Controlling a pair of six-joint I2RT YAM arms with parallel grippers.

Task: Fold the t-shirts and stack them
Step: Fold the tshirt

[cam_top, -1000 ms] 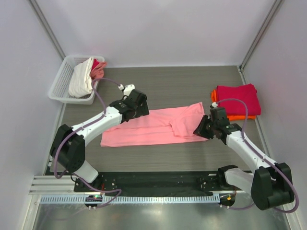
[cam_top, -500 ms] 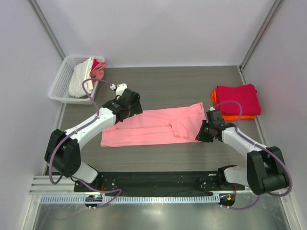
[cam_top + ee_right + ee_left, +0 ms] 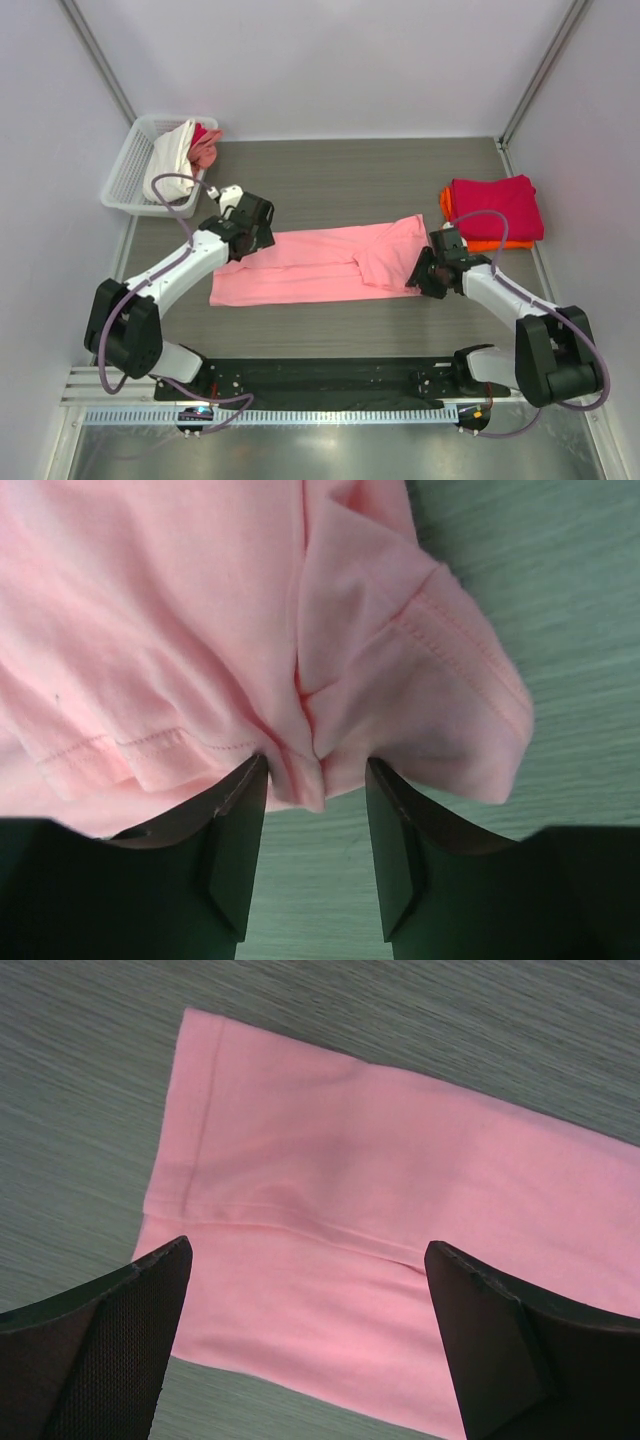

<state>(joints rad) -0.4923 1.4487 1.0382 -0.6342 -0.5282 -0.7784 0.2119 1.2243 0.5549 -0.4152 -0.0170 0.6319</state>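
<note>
**Far left, back corner.** White lattice basket [image 3: 122,186], close to the left wall. It holds a white t-shirt [image 3: 168,165] lying within its rim, with coral-pink cloth [image 3: 207,150] bunched behind it.

**Left of centre.** Left gripper [image 3: 310,1290], jaws spread wide, hanging over the left end of the salmon-pink t-shirt [image 3: 320,265]. Its cable loops back toward the basket.

**Centre.** The salmon-pink t-shirt lies flat across the table [image 3: 380,180] as a long band. There is bare tabletop beyond it as far as the back wall, and a narrower bare strip between it and the arm bases.

**Right of centre.** Right gripper [image 3: 315,770], low at the shirt's near right corner. Its jaws are partly apart, and a puckered fold of sleeve hem sits between them without filling the gap.

**Far right.** A folded crimson t-shirt [image 3: 495,205] is stacked on an orange t-shirt [image 3: 500,243], near the right wall. A lane of bare table separates the stack from the pink shirt.
</note>
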